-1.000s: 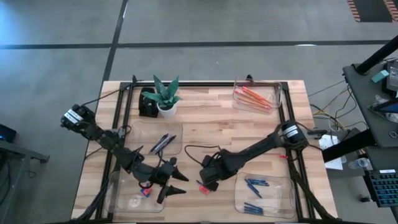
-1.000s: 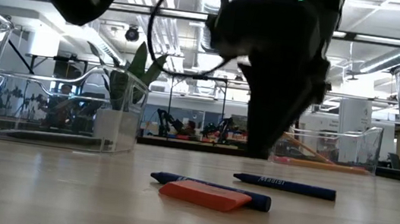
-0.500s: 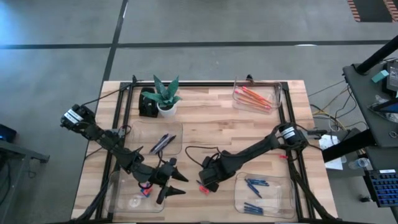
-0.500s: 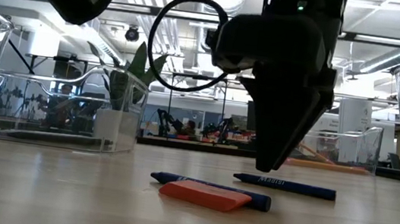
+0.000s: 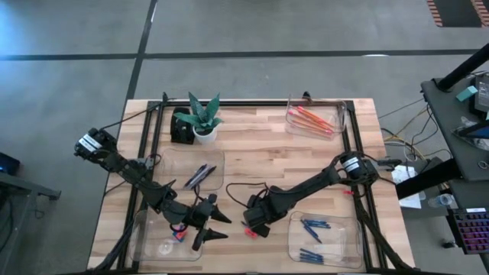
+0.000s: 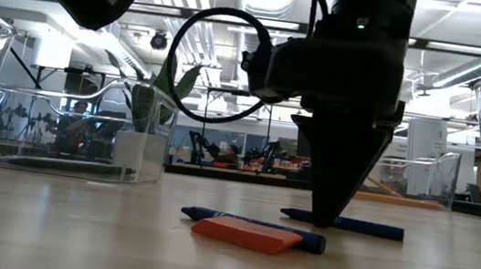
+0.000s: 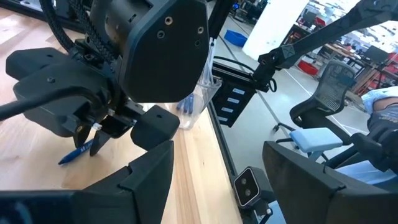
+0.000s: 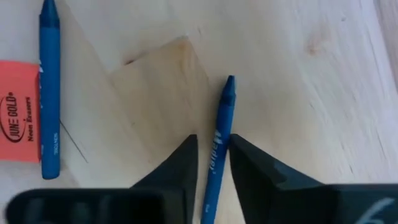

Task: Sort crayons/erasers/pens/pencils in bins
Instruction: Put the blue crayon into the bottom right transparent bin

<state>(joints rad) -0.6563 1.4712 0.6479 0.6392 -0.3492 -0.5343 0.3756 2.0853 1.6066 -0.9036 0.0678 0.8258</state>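
Lowered right gripper astride waxy crayon

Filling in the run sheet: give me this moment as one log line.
right gripper: fingers astride blue crayon on table | left gripper: open, by eraser bin | loose: second crayon, eraser

- The right claw straddles a blue crayon lying on the wooden bench.
- A second blue crayon lies touching the pink-orange eraser block nearby.
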